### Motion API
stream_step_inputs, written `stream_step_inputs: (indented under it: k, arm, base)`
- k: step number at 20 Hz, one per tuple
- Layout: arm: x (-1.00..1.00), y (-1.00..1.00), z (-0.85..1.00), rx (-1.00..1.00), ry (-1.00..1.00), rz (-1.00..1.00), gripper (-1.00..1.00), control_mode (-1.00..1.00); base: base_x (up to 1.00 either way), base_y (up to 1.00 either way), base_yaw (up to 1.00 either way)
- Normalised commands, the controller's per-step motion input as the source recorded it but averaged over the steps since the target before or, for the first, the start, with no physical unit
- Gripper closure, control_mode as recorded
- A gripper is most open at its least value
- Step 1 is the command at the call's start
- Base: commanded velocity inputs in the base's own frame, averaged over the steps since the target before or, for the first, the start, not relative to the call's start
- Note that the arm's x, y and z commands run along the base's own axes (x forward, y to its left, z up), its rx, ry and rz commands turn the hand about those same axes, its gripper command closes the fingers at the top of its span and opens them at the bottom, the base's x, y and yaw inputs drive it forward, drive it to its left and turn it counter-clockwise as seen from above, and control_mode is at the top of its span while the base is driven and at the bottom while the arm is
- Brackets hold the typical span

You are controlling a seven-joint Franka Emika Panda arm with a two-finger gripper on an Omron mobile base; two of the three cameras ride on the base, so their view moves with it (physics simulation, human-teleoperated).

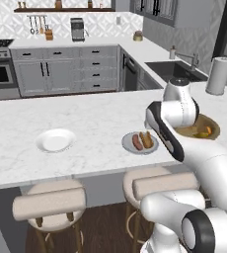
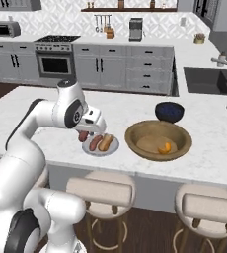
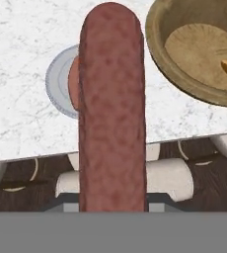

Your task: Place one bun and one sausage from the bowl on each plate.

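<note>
Two plates: one glossy white round plate (image 1: 55, 140) is lying bare on the left of the counter (image 1: 86, 116); one dull grey round plate (image 1: 140, 143) is sitting well to its right, near the front edge.
Grey plate load: a reddish sausage (image 1: 136, 142) and a tan bun (image 1: 146, 140) are lying side by side on it, touching.
End effector: the end effector (image 2: 84, 134) is hanging just over the left rim of the grey plate, closed partway on a second sausage (image 3: 112, 108).
Held sausage: it is a long cylinder with a rounded end and a mottled, grainy red-brown skin, pointing straight out along the fingers in the hand view.
Bowl: the wide, shallow tan-brown wooden bowl (image 2: 158, 139) is resting on the counter just right of the grey plate; a pale flat round shape and a small orange piece (image 2: 165, 147) are lying inside.
Counter: white marble with faint grey veins, smooth and glossy.
Beyond bowl: a small dark blue bowl (image 2: 169, 111) is standing just behind it.
Below: padded beige stools (image 1: 50, 203) are standing under the front edge.
</note>
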Motion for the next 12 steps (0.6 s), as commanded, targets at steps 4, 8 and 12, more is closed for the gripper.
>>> stream_step_inputs:
  k: [4,8,12]
  arm:
    - [0.00,0.00,0.00,0.00,0.00,0.00,1.00,1.00]
    - [0.00,0.00,0.00,0.00,0.00,0.00,1.00,1.00]
    - [0.00,0.00,0.00,0.00,0.00,0.00,1.00,1.00]
  base:
    - [-0.10,1.00,0.00]
    - [0.03,1.00,0.00]
    - [0.15,1.00,0.00]
